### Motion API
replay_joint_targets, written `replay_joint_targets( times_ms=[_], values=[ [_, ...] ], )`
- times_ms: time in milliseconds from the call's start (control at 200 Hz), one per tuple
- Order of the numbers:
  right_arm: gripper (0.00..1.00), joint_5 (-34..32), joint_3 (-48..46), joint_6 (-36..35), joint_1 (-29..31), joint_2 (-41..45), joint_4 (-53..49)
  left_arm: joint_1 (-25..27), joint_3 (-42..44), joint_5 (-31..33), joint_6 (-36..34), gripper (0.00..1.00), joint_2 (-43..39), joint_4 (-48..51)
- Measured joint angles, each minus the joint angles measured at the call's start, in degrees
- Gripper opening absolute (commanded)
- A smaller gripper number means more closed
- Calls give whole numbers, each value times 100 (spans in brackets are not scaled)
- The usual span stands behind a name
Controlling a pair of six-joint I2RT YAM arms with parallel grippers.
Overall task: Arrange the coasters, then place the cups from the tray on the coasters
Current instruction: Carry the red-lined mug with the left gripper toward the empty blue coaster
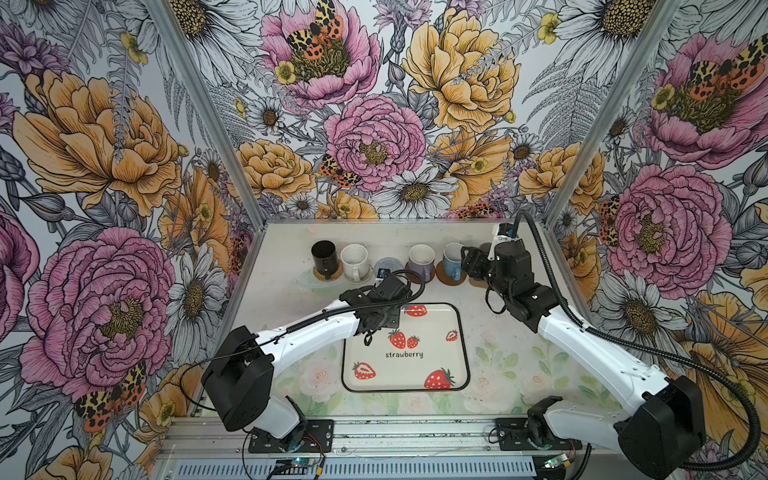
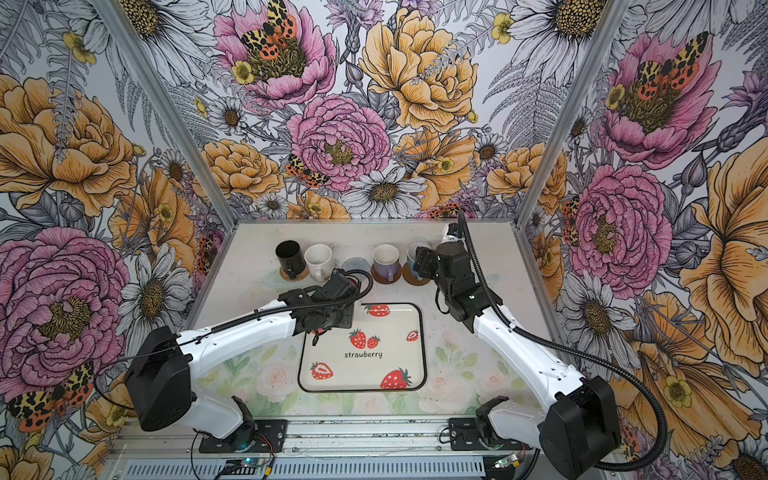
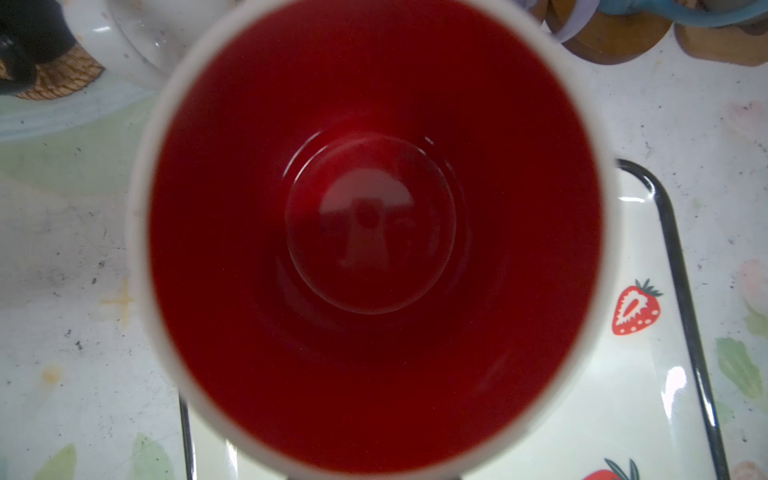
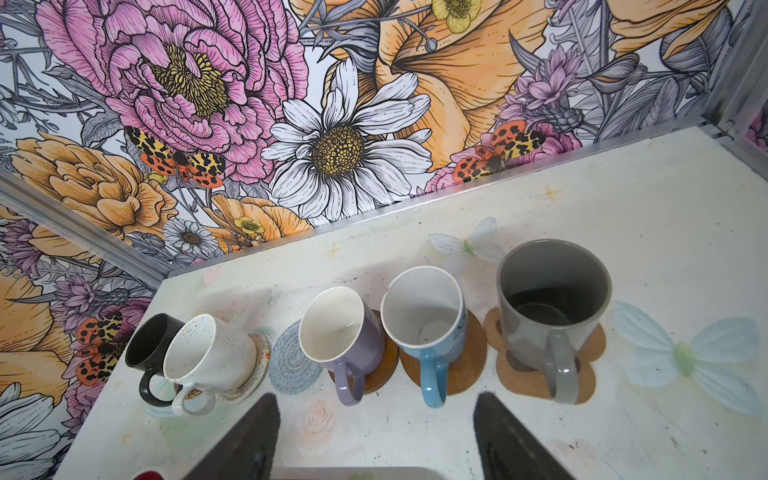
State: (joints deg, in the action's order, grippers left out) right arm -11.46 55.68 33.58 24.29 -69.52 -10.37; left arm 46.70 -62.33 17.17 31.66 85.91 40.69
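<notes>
While the white mug with red inside [image 3: 370,249] is gripped by the left gripper [image 1: 374,323] above the far left corner of the tray [image 1: 440,361], the fingers are hidden beneath the wrist, so only a narrow closure on the mug can be stated. Along the far side of the table [image 1: 286,307] a row is set out from left to right. The black mug [image 1: 324,257] is stood on the tan rattan coaster [image 1: 332,274] and the all-white mug [image 1: 354,259] on the cream woven coaster [image 4: 261,357]. The grey-blue woven coaster [image 1: 388,265] lies uncovered. The lilac mug [image 1: 420,262] is stood on a brown coaster [image 4: 388,365], the light blue mug [image 4: 424,316] on the second brown coaster [image 4: 469,365], and the grey mug [image 4: 555,299] on the paw-shaped coaster [image 4: 532,384]. The right gripper [image 4: 376,436] is held just on the near side of the light blue and grey mugs, its jaws spread wide with nothing between them.
</notes>
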Motion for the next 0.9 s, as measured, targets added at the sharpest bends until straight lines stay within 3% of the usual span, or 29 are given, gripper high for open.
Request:
replay_joint_targets(
  times_ms=[465, 896],
  values=[
    [76, 83, 0, 0, -103, 0, 0, -437, -656, 22, -483, 0, 52, 24],
    [79, 212, -2, -9, -227, 0, 0, -732, -1416, 13, -778, 0, 807, 59]
  ],
)
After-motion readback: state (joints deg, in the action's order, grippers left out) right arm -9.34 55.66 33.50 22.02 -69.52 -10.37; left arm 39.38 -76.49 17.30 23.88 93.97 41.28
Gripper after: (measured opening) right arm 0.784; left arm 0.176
